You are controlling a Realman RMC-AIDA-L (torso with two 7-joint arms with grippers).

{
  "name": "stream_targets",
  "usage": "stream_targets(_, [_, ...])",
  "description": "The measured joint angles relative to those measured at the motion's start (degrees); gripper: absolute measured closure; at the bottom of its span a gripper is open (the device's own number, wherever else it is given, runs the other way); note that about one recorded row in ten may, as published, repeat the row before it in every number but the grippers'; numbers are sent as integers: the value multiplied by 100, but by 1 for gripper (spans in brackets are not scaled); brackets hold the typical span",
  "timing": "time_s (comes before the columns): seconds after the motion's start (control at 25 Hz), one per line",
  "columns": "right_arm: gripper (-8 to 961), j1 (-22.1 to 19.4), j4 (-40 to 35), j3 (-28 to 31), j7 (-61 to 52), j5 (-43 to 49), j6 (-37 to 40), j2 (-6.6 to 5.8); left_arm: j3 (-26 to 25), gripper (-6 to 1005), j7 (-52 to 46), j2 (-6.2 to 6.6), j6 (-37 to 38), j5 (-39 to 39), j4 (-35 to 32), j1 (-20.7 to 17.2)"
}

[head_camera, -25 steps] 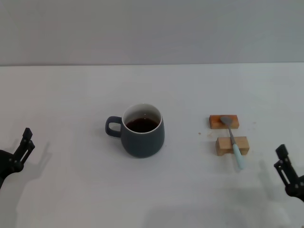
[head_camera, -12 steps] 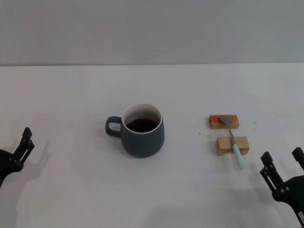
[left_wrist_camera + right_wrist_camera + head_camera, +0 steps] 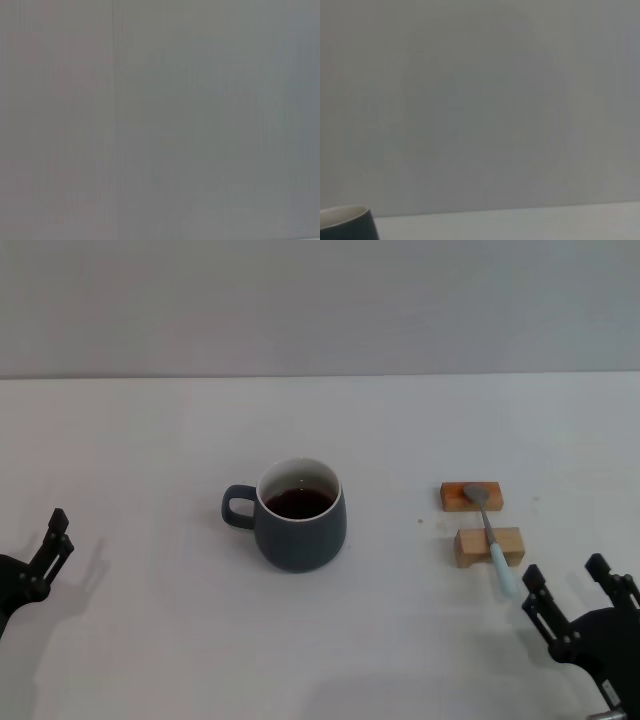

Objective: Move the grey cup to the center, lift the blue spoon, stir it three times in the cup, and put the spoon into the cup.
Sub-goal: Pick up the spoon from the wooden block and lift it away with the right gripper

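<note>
Head view shows the white tabletop [image 3: 150, 640] with the grey cup [image 3: 298, 515] standing upright about in the middle, its loop handle turned toward the robot's left and dark liquid inside. Well to its right sit two small wooden blocks [image 3: 488, 546], and the blue spoon [image 3: 490, 536] lies across them, bowl on the far block, pale handle over the near block and pointing toward the robot; its long axis runs roughly away from the robot, slightly slanted. The right hand [image 3: 572, 600] is low at the near right, its two fingers spread wide and holding nothing, and the spoon's handle tip lies just ahead of it and a little to its left, so this arm is much the nearer for the lift. The left hand [image 3: 50, 545] sits parked at the near left edge, well apart from the cup; it is open. Against half a second ago, the right hand has slid leftward toward the spoon's handle; cup, spoon and left hand are unmoved.
</note>
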State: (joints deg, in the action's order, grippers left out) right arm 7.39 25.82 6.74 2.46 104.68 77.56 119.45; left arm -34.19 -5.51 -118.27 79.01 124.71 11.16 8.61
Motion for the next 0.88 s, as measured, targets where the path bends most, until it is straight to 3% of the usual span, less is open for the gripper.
stream_targets(0.88, [184,308,46,-147,0,-22,-587,17,41,134,-7,-12,-17,26,0,44])
